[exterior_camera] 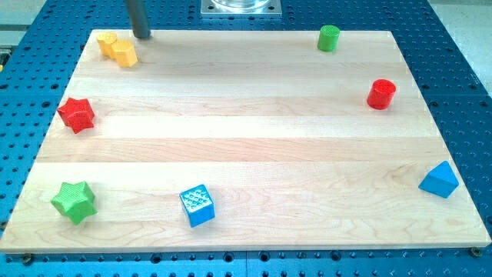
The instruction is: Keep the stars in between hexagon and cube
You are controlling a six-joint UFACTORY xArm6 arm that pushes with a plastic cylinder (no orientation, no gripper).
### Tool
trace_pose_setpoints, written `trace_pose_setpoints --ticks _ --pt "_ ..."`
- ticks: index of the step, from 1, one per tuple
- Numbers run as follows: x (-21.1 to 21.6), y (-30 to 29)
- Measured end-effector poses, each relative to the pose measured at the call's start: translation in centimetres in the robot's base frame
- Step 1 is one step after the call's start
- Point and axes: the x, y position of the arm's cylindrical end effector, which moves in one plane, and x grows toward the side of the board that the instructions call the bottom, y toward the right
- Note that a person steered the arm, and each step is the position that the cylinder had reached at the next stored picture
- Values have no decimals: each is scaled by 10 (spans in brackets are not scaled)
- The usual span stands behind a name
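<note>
My tool is only a bare rod with nothing to close, and my tip (143,35) stands just beside the yellow hexagon (124,54) at the counter (246,123) top-left, while the red star (77,114) and green star (74,201) near the left edge look light and should slide if pushed on a flat side.

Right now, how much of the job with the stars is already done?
Little looks done. The red star and green star sit on the board's left edge, the cube to the right of the green star, so neither star lies between the cube and the yellow hexagon at top left. In hand: my tip rests just right of the hexagon, touching no star. Left: pushing both stars into line between them.
</note>
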Motion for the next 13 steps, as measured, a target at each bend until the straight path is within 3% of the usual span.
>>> trace_pose_setpoints --ticks 1,4,5,6,7,8,9,10,11,12,13 --pt "22 -26" --pt "141 0" --pt "130 7" --pt "140 -39" --pt "178 -80" --pt "198 -93" --pt "213 -74" --pt "235 7" --pt "238 -42" --pt "265 -48" --pt "272 46"
